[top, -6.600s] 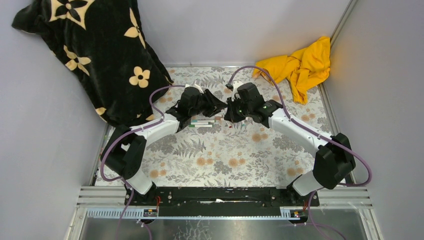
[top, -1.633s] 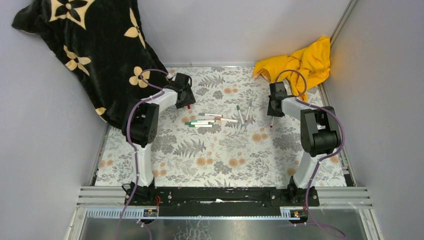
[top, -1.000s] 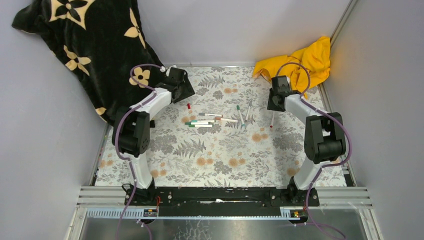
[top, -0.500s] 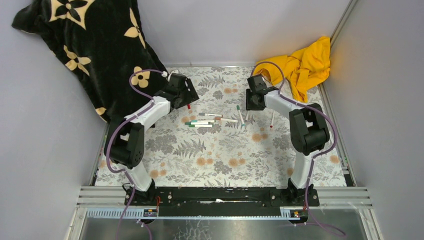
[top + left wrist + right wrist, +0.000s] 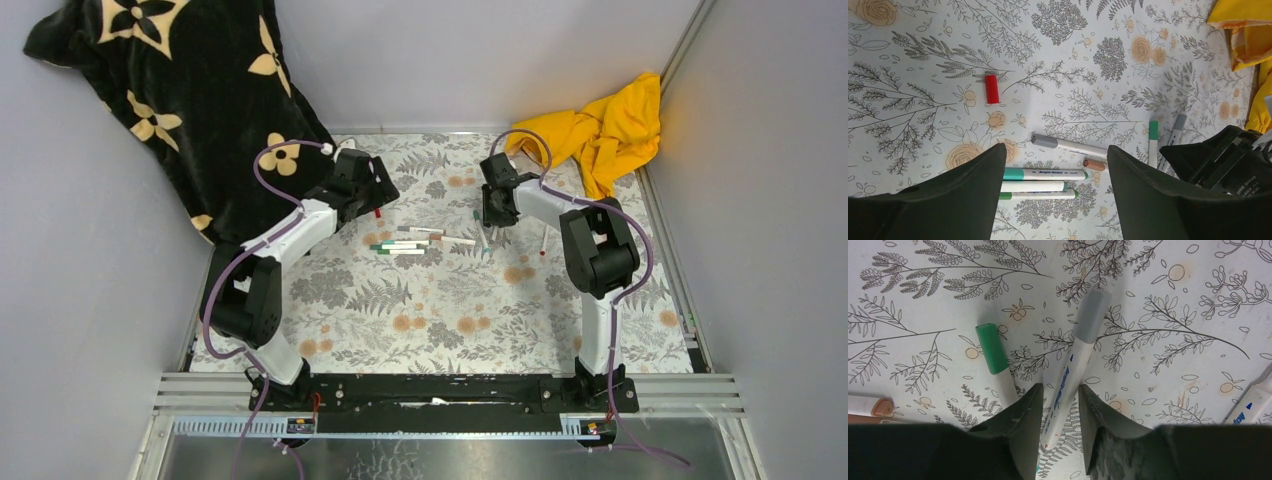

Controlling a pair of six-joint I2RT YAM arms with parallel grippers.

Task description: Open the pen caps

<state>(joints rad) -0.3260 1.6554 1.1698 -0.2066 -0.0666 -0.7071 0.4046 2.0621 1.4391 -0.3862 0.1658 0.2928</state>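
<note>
A loose red pen cap [image 5: 992,89] lies alone on the floral mat; it also shows as the red cap [image 5: 377,212] beside my left gripper [image 5: 376,193]. My left gripper [image 5: 1055,150] hangs wide open above the capped pens [image 5: 1043,174], a grey-capped pen [image 5: 1045,141] and a tan cap [image 5: 1094,164]. My right gripper [image 5: 496,212] is low over two pens. In its wrist view the right gripper [image 5: 1060,386] straddles the white barrel of a grey-capped pen [image 5: 1090,315] lying on the mat, fingers close on both sides. A green-capped pen [image 5: 991,347] lies just left.
A yellow cloth [image 5: 600,125] is heaped at the back right and a black flowered blanket [image 5: 190,110] fills the back left. One uncapped red-tipped pen [image 5: 543,238] lies apart on the right. The pen cluster [image 5: 405,245] sits mid-mat.
My right arm swung left from the yellow cloth side and came down over the grey-capped pen. My left gripper let go of the red cap and opened wider.
</note>
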